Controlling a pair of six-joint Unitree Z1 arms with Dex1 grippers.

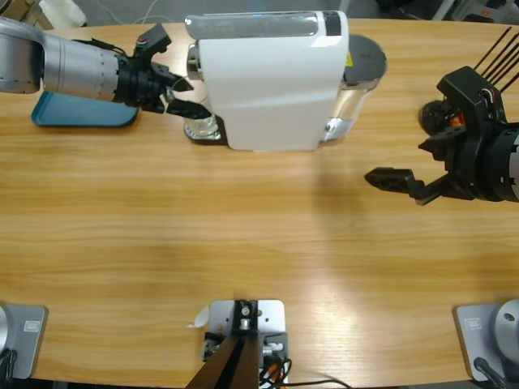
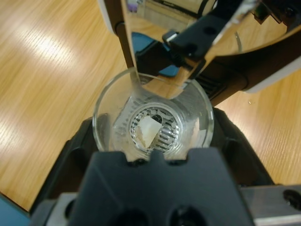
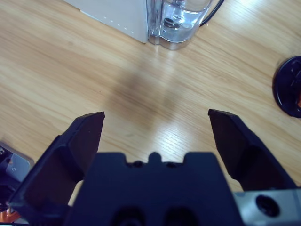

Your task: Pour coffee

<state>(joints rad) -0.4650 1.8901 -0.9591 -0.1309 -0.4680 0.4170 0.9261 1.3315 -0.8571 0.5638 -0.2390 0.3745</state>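
Observation:
A clear glass cup (image 2: 110, 117) stands on the black drip tray (image 1: 195, 135) under the spout of the white coffee machine (image 1: 268, 81). My left gripper (image 1: 193, 96) comes in from the left and is shut on the glass cup (image 1: 203, 126), one black jaw against each side. Looking down into the cup, I see only the tray's grille through its bottom; no amber coffee shows anywhere. My right gripper (image 1: 405, 162) hovers open above bare wood to the right of the machine, holding nothing (image 3: 155, 115).
A blue tray (image 1: 81, 113) lies beneath the left arm at the far left. The machine's clear water tank (image 3: 181, 19) sits on its right end. A black round thing (image 3: 289, 92) lies near the right arm. Bare wood stretches across the table's front half.

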